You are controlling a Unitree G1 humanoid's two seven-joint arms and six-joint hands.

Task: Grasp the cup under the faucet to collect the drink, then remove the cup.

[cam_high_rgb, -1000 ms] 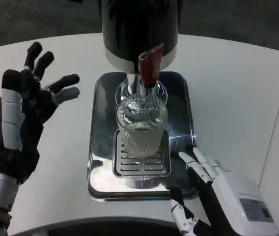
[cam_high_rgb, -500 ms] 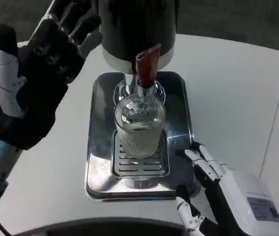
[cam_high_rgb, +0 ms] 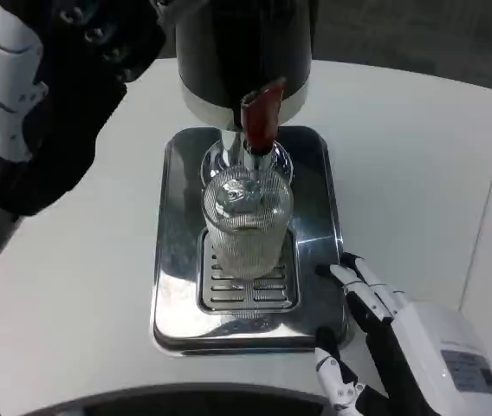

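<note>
A clear ribbed cup [cam_high_rgb: 248, 222] stands upright on the grated drip tray [cam_high_rgb: 246, 286], right under the faucet with its red lever [cam_high_rgb: 261, 119]. The dark dispenser body [cam_high_rgb: 244, 52] rises behind it. My right hand [cam_high_rgb: 402, 338] hovers at the lower right, fingers apart and pointing toward the cup, a short gap away and holding nothing. My left hand [cam_high_rgb: 47, 87] is raised high at the upper left, close to the camera and beside the dispenser, its fingertips cut off by the picture's top edge.
The silver base tray [cam_high_rgb: 170, 260] sits on the white round table [cam_high_rgb: 411, 173]. Dark floor lies beyond the table's far edge. Open tabletop stretches to the right and left of the tray.
My left hand has risen from beside the tray up toward the dispenser's top. My right hand has crept slightly right and stays low.
</note>
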